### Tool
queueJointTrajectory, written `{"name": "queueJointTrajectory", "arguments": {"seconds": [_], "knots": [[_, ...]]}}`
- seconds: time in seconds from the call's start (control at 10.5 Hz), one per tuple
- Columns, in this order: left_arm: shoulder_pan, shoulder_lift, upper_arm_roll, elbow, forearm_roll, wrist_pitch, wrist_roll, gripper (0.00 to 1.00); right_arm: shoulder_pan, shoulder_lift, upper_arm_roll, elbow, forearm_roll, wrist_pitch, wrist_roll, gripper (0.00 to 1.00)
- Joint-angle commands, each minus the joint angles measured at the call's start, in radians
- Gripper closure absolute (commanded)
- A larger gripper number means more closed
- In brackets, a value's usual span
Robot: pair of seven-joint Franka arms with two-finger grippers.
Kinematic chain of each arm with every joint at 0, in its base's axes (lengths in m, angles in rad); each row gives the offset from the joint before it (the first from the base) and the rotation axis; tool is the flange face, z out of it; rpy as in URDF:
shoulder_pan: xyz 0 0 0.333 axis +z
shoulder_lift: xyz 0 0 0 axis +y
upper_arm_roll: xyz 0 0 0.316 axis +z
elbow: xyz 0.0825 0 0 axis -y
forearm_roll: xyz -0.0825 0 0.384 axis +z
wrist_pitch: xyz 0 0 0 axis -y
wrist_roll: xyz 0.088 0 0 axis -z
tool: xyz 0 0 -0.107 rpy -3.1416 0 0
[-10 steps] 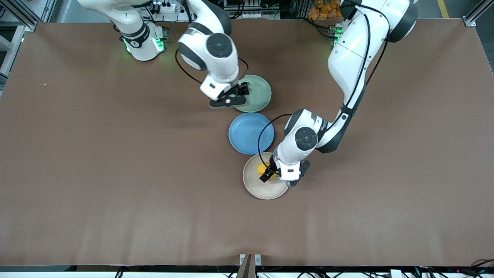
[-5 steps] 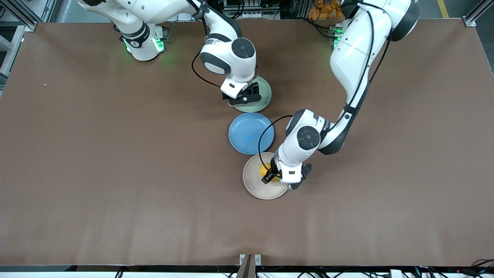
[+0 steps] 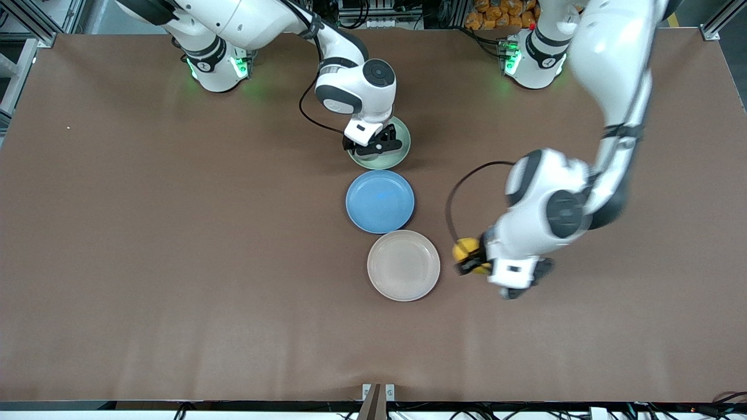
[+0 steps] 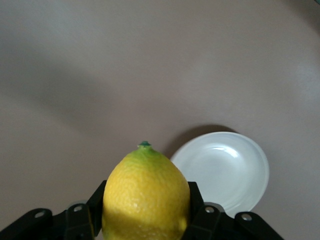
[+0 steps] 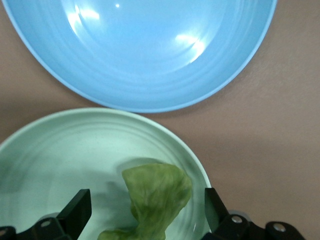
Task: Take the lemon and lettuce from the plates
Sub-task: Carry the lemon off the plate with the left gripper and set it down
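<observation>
The left gripper (image 3: pixel 474 260) has lifted the lemon (image 3: pixel 465 251) off the beige plate (image 3: pixel 403 265) and now holds it in closed jaws over the tabletop (image 3: pixel 175 233) beside it. The right gripper (image 3: pixel 373 142) has dropped onto the green plate (image 3: pixel 399 153), jaws spread around the lettuce (image 5: pixel 156 197).

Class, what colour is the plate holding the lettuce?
Pale mint green plate under the lettuce; clearest in the right wrist view.

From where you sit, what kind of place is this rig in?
Probably a robotics lab or test cell: a bare brown table, aluminium framing at its corners, and cables and power strips by the arm bases.
</observation>
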Motion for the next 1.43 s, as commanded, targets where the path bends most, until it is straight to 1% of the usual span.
{"name": "queueJointTrajectory", "arguments": {"seconds": [0.0,0.1,0.19,0.29,0.38,0.48,0.57,0.76,0.86,0.95,1.05,1.14,1.33], "knots": [[0.087,-0.032,-0.002,-0.064,0.087,-0.104,0.339,1.00,-0.003,0.006,0.009,-0.039,-0.050,0.029,0.036,0.15],[0.145,-0.029,-0.004,-0.088,0.121,-0.108,0.459,1.00,-0.003,0.006,0.009,-0.046,-0.070,0.031,0.036,0.29],[0.199,-0.022,-0.004,-0.109,0.122,-0.106,0.574,1.00,-0.007,0.006,0.011,-0.044,-0.071,0.031,0.036,0.46],[0.250,-0.003,-0.004,-0.138,0.124,-0.080,0.692,1.00,-0.010,0.006,0.011,-0.041,-0.064,0.031,0.038,0.69],[0.288,0.020,-0.004,-0.152,0.126,-0.047,0.773,1.00,-0.015,0.006,0.012,-0.037,-0.063,0.031,0.045,0.86],[0.301,0.069,-0.004,-0.154,0.126,-0.007,0.797,1.00,-0.017,0.005,0.012,-0.033,-0.061,0.029,0.062,0.96],[0.296,0.105,-0.002,-0.153,0.126,0.029,0.787,1.00,-0.024,-0.002,0.020,-0.029,-0.061,0.029,0.085,1.00],[0.304,0.153,-0.004,-0.143,0.083,0.064,0.738,1.00,-0.075,-0.031,0.063,-0.026,-0.035,0.021,0.078,1.00],[0.295,0.167,-0.002,-0.143,0.029,0.084,0.666,1.00,-0.099,-0.057,0.067,-0.027,-0.022,0.021,0.062,1.00],[0.280,0.179,-0.002,-0.145,0.030,0.095,0.624,1.00,-0.128,-0.077,0.077,-0.027,0.017,0.020,0.018,1.00],[0.276,0.181,-0.002,-0.145,0.032,0.096,0.609,0.64,-0.153,-0.113,0.077,-0.027,0.078,0.014,-0.052,1.00],[0.275,0.176,-0.002,-0.145,0.035,0.096,0.606,0.01,-0.190,-0.148,0.077,-0.026,0.147,-0.015,-0.130,1.00],[0.279,0.141,0.000,-0.140,0.038,0.084,0.612,0.00,-0.254,-0.219,0.060,0.000,0.285,-0.101,-0.302,1.00]]}}
